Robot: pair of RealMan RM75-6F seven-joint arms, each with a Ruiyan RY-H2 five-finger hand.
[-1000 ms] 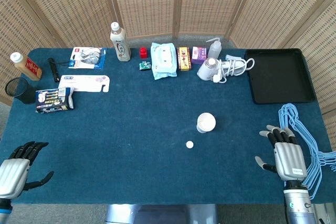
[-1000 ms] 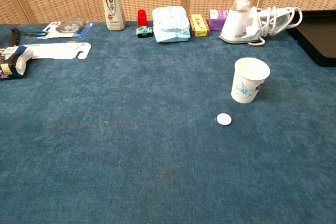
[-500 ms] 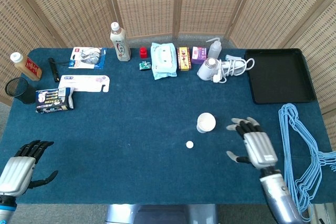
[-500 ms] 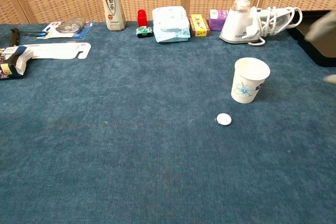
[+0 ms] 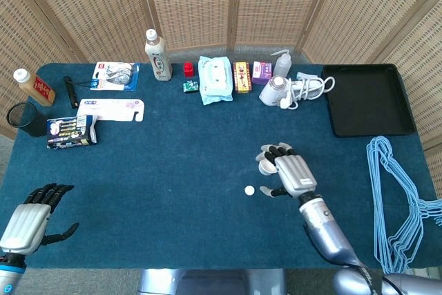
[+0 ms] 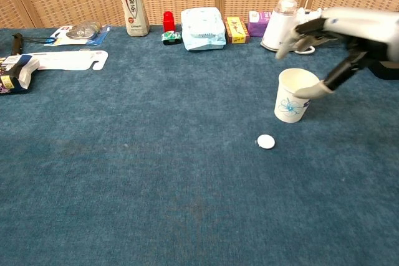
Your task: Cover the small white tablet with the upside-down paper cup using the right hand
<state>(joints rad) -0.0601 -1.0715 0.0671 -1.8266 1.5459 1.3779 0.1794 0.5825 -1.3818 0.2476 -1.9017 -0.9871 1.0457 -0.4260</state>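
Observation:
A white paper cup [image 6: 294, 96] with a blue flower print stands on the blue table, wide end up. The small white tablet [image 5: 249, 190] [image 6: 266, 142] lies just in front of it, to its left. My right hand [image 5: 288, 172] [image 6: 341, 34] hovers over the cup with fingers spread, and its thumb reaches down to the cup's right rim. No grip on the cup shows. In the head view this hand hides most of the cup. My left hand [image 5: 27, 217] hovers open at the near left table edge, holding nothing.
A black tray [image 5: 366, 98] lies at the back right and blue hangers [image 5: 400, 198] at the right edge. Along the back stand a bottle [image 5: 158, 55], a wipes pack [image 5: 215, 79], small boxes and a spray bottle [image 6: 282, 20]. Packages and a black cup [image 5: 25, 117] sit far left.
My right hand has swept left from the near right table edge and now hangs over the cup. The cup, the tablet and the left hand stay put.

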